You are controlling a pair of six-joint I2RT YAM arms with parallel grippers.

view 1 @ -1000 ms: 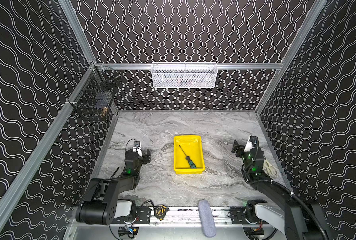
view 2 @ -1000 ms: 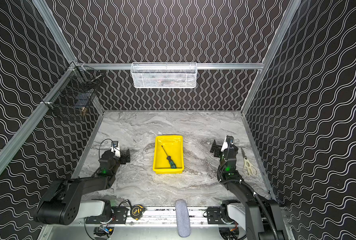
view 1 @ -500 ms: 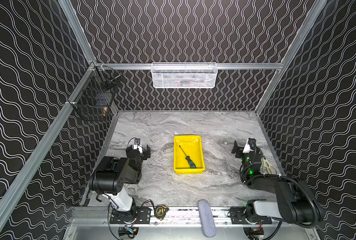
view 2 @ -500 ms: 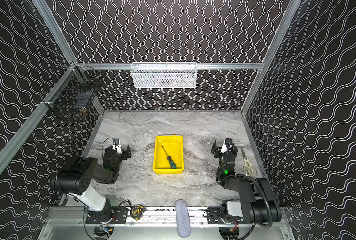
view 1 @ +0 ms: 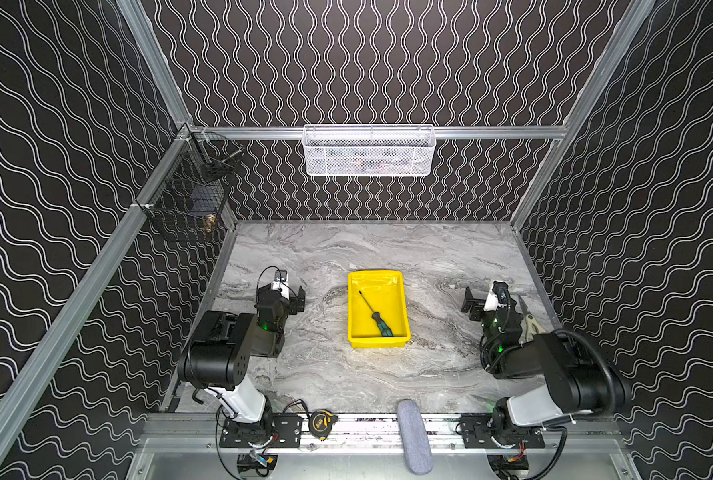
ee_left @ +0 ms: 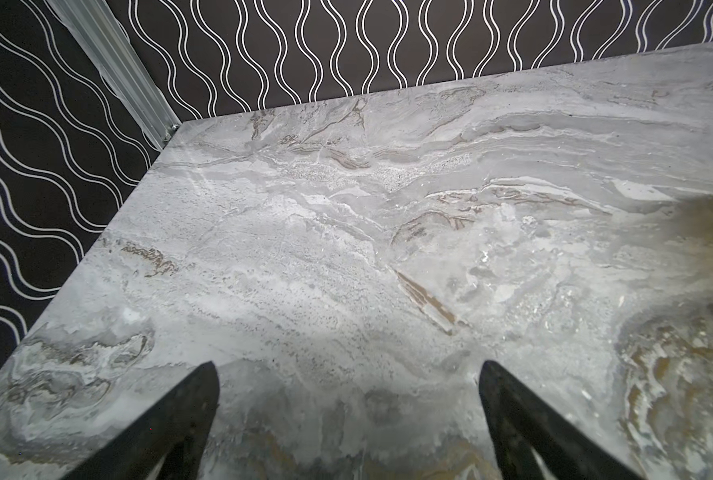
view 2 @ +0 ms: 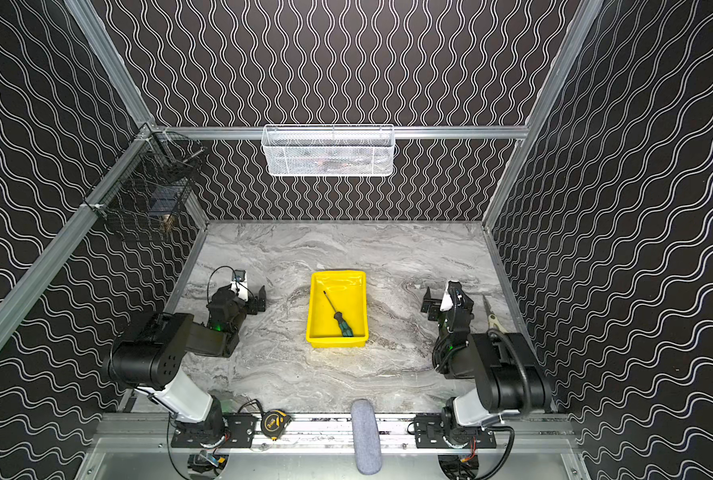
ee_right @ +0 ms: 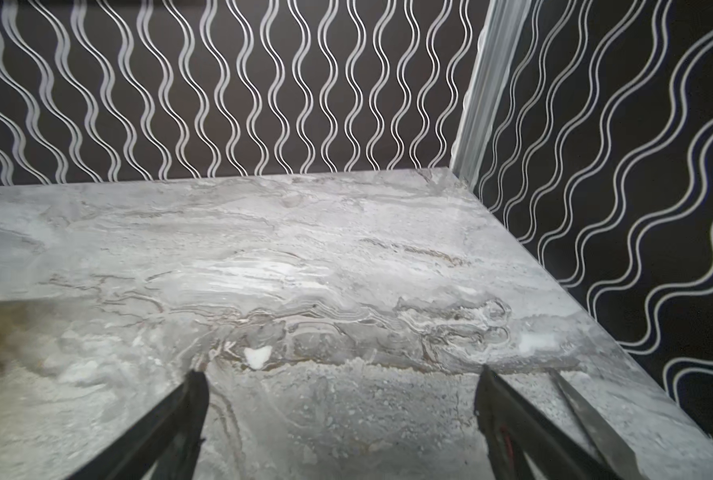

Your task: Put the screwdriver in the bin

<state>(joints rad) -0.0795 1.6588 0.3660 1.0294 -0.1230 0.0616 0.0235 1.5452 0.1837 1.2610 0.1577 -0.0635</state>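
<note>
Seen from above in both top views: bare marbled tabletop (view 1: 325, 374) open on all sides of the bin (view 1: 355, 307), a shallow bright-yellow tray set mid-table, well apart from the patterned walls. Inside it, lying diagonally, the screwdriver (view 1: 374, 313): green-and-black handle toward the near wall, thin dark shaft toward the far left corner. Folded back at either side, the left gripper (view 1: 296, 300) and right gripper (view 1: 471, 305), each with jaws spread and holding nothing. Shown by the right wrist view: a scissors (ee_right: 587, 419) blade just beside one fingertip; pale handles caught in a top view (view 1: 529, 324), near the right wall.
</note>
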